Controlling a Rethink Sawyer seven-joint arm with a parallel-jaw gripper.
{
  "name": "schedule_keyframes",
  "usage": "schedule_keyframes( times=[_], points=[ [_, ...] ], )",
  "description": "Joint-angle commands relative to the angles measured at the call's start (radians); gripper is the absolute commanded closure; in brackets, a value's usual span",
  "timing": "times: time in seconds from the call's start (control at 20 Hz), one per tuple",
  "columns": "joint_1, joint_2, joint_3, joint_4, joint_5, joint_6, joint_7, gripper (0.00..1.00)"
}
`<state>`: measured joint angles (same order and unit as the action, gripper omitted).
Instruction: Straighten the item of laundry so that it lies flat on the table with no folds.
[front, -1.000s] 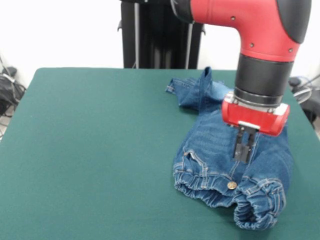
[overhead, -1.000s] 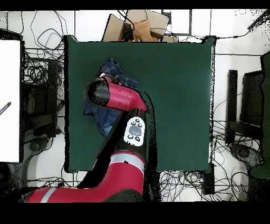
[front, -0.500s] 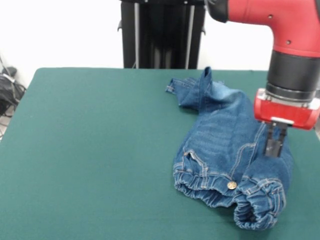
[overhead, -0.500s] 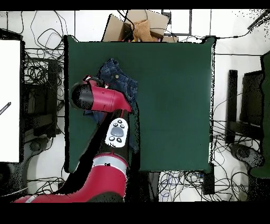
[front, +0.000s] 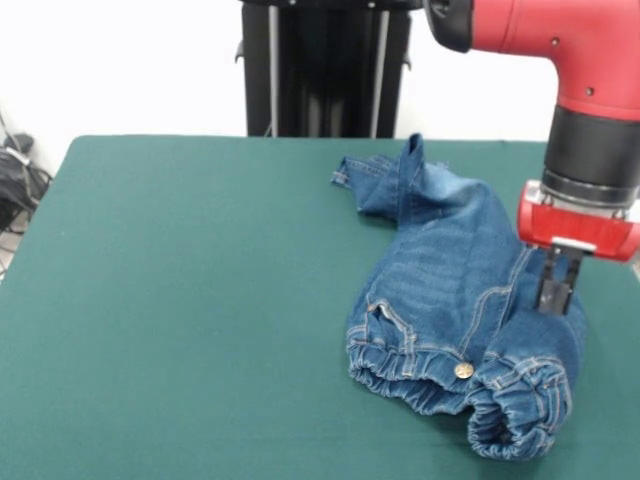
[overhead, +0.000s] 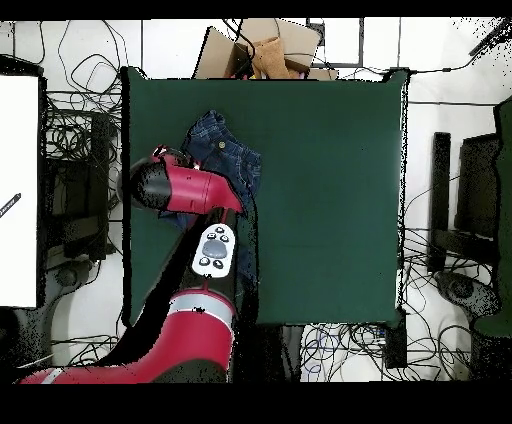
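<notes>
Jeans bunched on green table, gripper jaws closed at edge.

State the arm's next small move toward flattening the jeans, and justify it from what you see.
Probably lower the gripper and pinch the jeans at their right edge. It hangs close over that edge, where the waistband is rolled under, and the legs lie bunched toward the far side of the table.

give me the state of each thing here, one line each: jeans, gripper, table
jeans: crumpled, not flat; waistband end curled over itself, legs bunched toward the far side
gripper: down at the jeans' edge, fingers close together; grip on the denim not clear
table: green cloth smooth, jeans lying on one side
</notes>
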<state>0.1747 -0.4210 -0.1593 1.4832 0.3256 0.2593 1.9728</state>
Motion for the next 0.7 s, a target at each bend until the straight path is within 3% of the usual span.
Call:
schedule_keyframes(
  times=[0.05,0.7],
  points=[
    [-0.022,0.068,0.050,0.023,-0.004,0.011,0.151,1.00],
    [-0.016,0.156,0.033,-0.056,-0.003,0.019,0.141,1.00]
  ],
)
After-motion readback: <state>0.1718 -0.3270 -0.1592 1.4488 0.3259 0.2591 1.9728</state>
